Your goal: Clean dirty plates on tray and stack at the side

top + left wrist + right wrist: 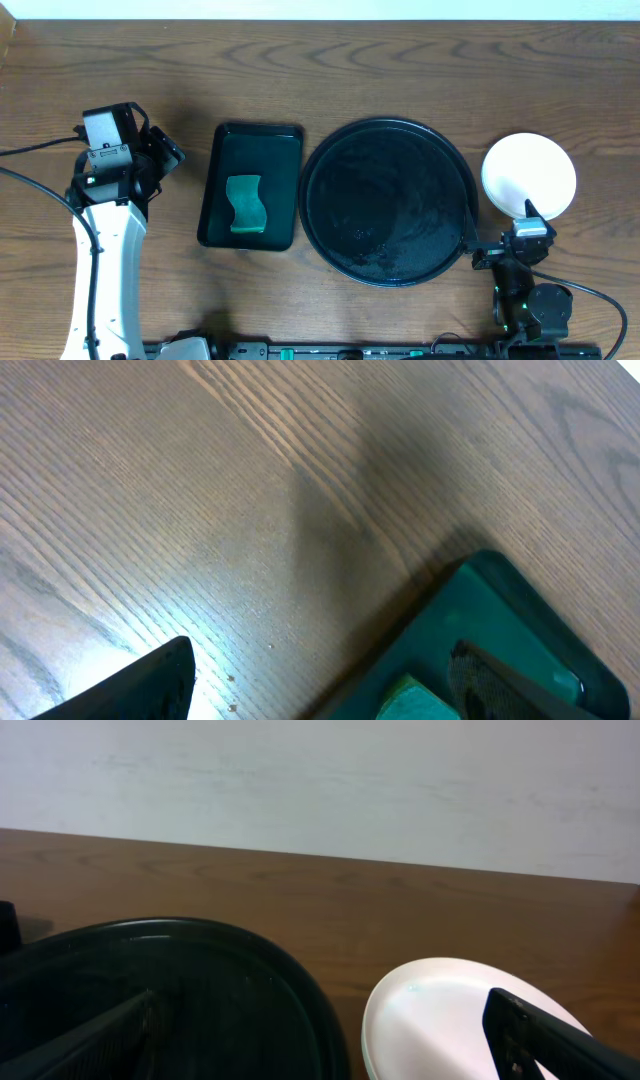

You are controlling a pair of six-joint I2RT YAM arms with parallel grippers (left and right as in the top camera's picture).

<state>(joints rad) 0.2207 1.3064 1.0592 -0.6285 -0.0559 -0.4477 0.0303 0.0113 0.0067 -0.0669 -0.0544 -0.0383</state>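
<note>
Brown wood-grain table [400, 70] filled pretty much the whole overhead shot, with a plain pale wall [320, 780] behind it in the right wrist view; big round glossy black tray [388, 203] sat about in the middle, and a white plate [525, 165] was on the bare wood just beside its right rim, near but not touching as far as I could see; couldn't tell if more plates were stacked under that 1. Left of the black tray was a smaller rectangular green tray [250, 140] with a wavy green sponge [246, 205] lying in it. Right gripper [500, 212] was spread wide with nothing in it, 1 finger over the black tray's right edge and the other over the near edge of the plate. Left gripper [165, 155] was out on the left, well apart from the plate, over bare table beside the green tray; jaws wide too, nothing between them.
</note>
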